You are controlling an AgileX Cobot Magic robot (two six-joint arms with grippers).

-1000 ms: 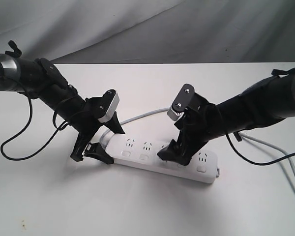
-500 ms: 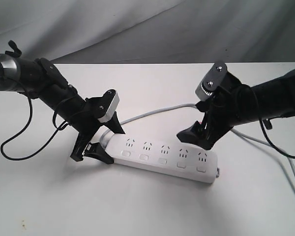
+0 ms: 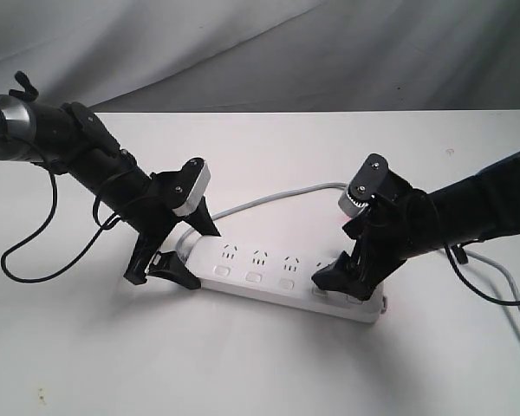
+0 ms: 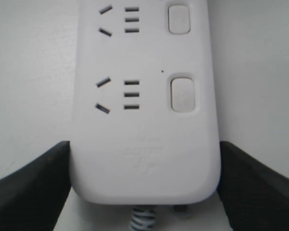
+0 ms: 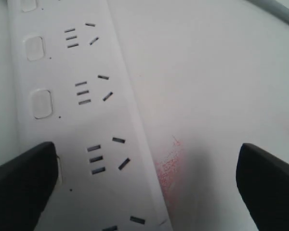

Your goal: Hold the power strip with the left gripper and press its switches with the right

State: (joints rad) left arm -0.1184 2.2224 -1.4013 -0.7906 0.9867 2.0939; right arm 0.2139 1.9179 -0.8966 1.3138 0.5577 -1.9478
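The white power strip [image 3: 269, 267] lies on the white table, its grey cord [image 3: 269, 198] leaving from the left end. My left gripper [image 3: 191, 253] is shut on that cord end; in the left wrist view both black fingers [image 4: 33, 183] press the sides of the power strip [image 4: 144, 120], with a switch [image 4: 182, 95] ahead. My right gripper [image 3: 347, 260] is down at the strip's right part, near the fourth of the switches [image 3: 286, 282]. In the right wrist view it [image 5: 144, 187] is open wide. One finger [image 5: 24, 178] rests on the strip's [image 5: 82, 120] switch row; the other hangs over bare table.
A faint red smudge [image 5: 166, 168] marks the table beside the strip's right end. Loose black cables trail from the left arm [image 3: 35, 251] and the right arm [image 3: 494, 290]. Grey cloth [image 3: 260, 52] hangs behind the table.
My right gripper lifted off the strip's middle, swung right, then came down again further right near the fourth switch. The left gripper and the strip stayed put.
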